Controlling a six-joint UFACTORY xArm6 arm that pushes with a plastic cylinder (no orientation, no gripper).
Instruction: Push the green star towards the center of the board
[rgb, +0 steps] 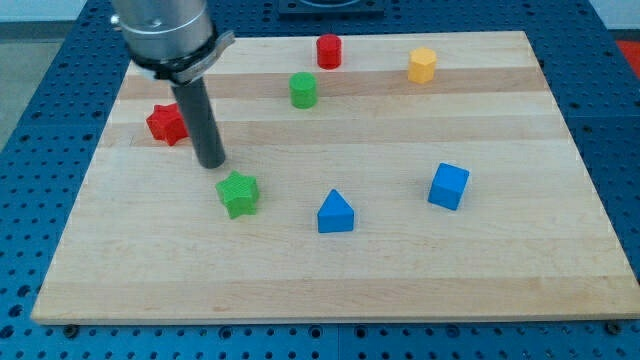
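The green star (238, 193) lies on the wooden board (320, 270), left of the board's middle and a little below it. My tip (211, 163) rests on the board just above and to the left of the star, a small gap apart from it. The dark rod rises from the tip to the arm's grey end at the view's top left.
A red star (166, 123) lies left of the rod. A green cylinder (303, 90), a red cylinder (329, 51) and a yellow block (422, 65) sit near the top. A blue triangular block (335, 213) and a blue cube (448, 186) lie right of the green star.
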